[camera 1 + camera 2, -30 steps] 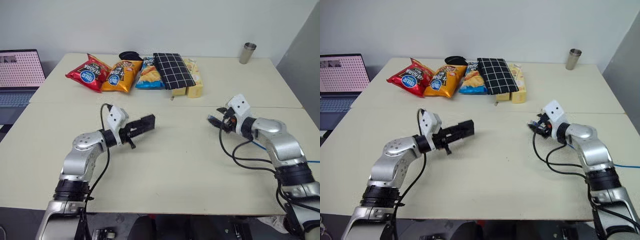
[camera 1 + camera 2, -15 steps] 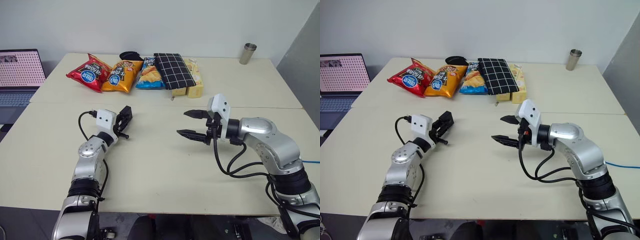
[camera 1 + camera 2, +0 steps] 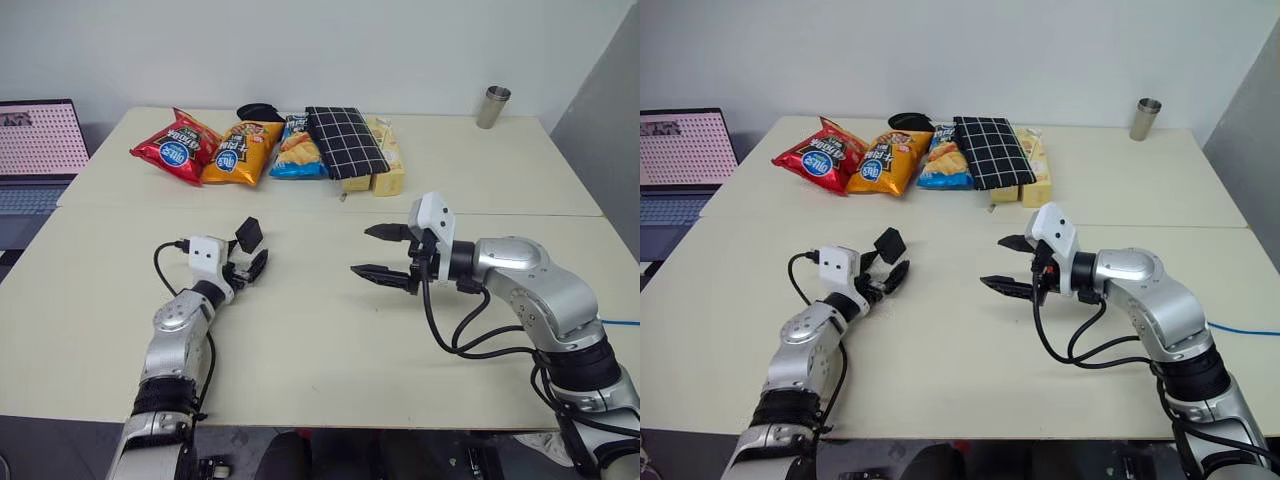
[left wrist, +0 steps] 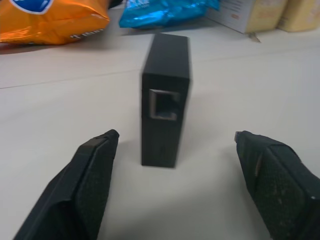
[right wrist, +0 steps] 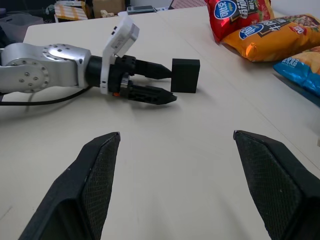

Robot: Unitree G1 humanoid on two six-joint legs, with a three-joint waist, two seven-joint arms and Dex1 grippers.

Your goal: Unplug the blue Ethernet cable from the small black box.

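I see the small black box (image 4: 165, 100), light and rigid, standing unplugged on the tabletop between my wide-open, empty left hand (image 3: 251, 252); I would pinch its flat sides, right hand (image 3: 382, 251) open, empty.

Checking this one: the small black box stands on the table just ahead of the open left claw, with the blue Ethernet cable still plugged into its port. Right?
Not quite. The small black box does stand on the table ahead of the open left claw, but its port is empty: no cable is plugged in. The left wrist view shows it.
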